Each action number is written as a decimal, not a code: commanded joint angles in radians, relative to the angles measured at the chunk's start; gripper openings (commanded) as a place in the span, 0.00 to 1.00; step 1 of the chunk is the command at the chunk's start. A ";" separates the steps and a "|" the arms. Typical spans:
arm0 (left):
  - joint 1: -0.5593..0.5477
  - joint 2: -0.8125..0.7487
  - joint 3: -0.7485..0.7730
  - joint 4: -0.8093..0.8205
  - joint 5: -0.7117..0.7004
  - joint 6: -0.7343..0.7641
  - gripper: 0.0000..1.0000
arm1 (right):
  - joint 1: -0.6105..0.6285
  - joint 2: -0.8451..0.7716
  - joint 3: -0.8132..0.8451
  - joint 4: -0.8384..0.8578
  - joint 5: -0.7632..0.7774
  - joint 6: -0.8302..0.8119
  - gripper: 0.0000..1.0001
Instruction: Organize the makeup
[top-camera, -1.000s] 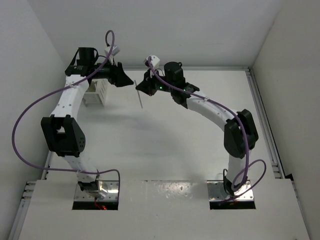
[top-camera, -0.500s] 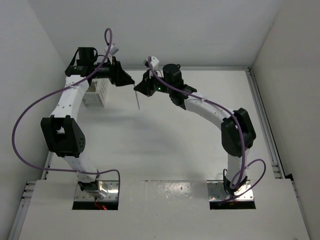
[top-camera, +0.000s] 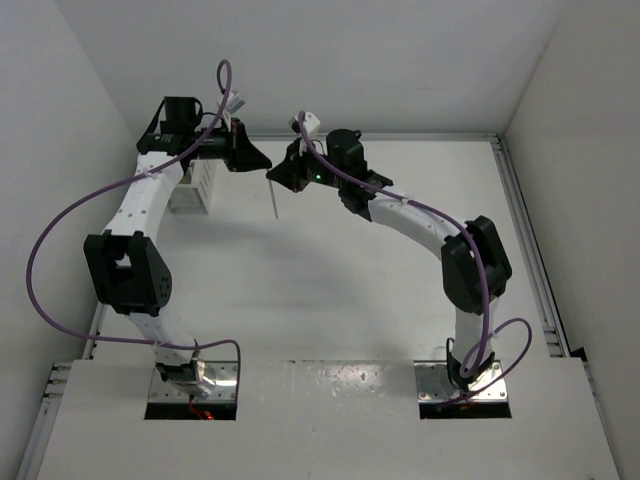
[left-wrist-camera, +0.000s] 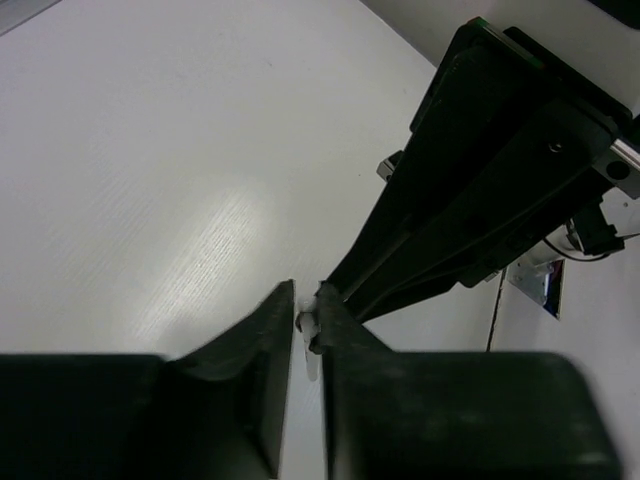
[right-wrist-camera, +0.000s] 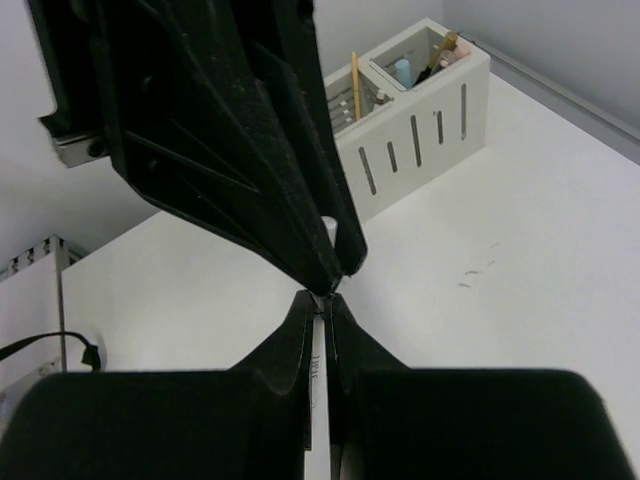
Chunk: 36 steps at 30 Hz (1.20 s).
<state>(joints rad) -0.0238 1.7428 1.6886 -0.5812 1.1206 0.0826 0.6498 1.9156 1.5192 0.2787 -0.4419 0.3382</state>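
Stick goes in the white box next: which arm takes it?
Left. The white box sits right beside the left arm, and the left gripper pinches the stick alongside the right gripper.

Fingertips nose to nose above the far bench, open room nearer in.

My left fingers and right fingers meet tip to tip on a thin stick, so nothing can pass between them. The slatted box stands close behind my left arm. The bench lies bare in the middle and to the right.
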 joint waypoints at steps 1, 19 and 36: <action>-0.016 -0.049 -0.003 0.038 -0.005 -0.001 0.15 | 0.014 -0.023 -0.016 0.085 -0.004 0.019 0.00; 0.091 -0.049 0.089 0.047 -0.463 0.032 0.00 | -0.004 -0.113 -0.132 -0.001 0.146 -0.013 1.00; 0.308 0.049 -0.001 0.340 -0.690 0.000 0.00 | -0.018 -0.273 -0.378 -0.072 0.227 -0.079 1.00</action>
<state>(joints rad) 0.2802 1.7561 1.7241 -0.3618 0.4255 0.1108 0.6399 1.6855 1.1465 0.2012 -0.2329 0.2867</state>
